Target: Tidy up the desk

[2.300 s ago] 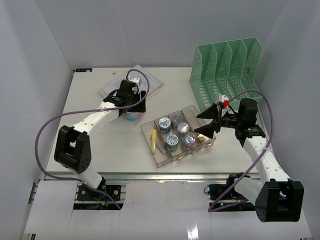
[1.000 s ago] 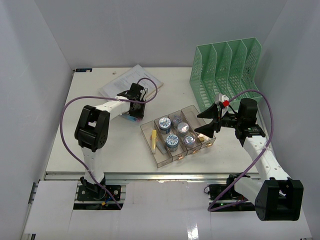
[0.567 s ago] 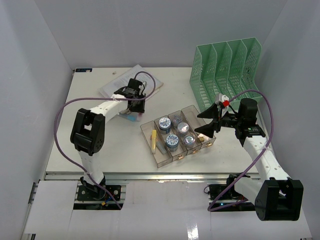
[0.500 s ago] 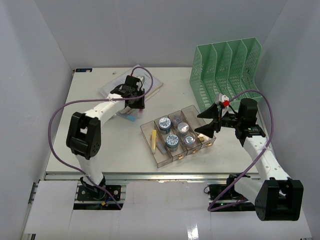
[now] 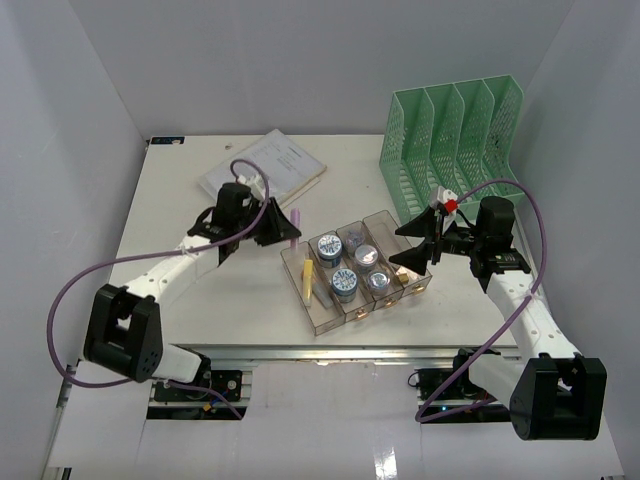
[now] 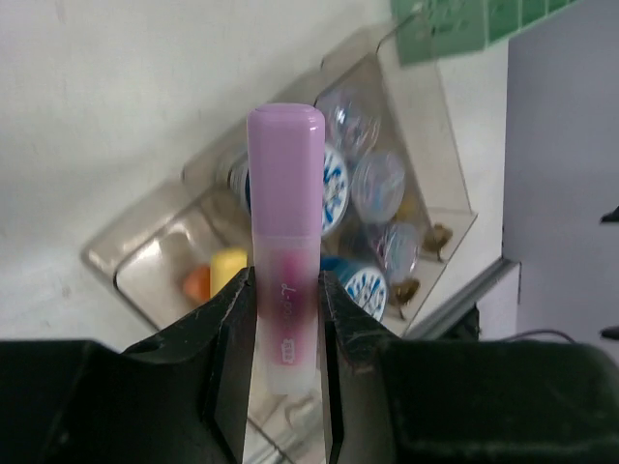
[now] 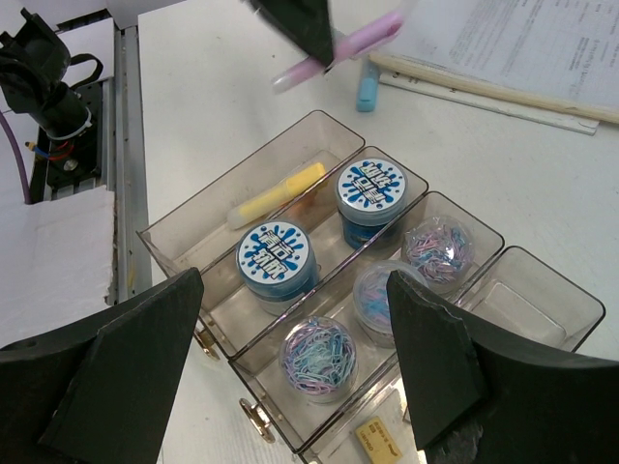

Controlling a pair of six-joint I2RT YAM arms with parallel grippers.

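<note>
Reaching over the desk [image 5: 230, 300], left arm [image 5: 165, 268] jaws clamp a pink highlighter [image 6: 285, 242]; right arm [image 5: 520, 300] jaws stand apart

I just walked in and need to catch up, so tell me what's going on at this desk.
The left gripper is shut on a pink highlighter, holding it above the desk beside the clear compartment tray. The tray holds a yellow highlighter and tubs of paper clips. A blue highlighter lies on the desk by the papers. The right gripper hovers open at the tray's right end, holding nothing.
</note>
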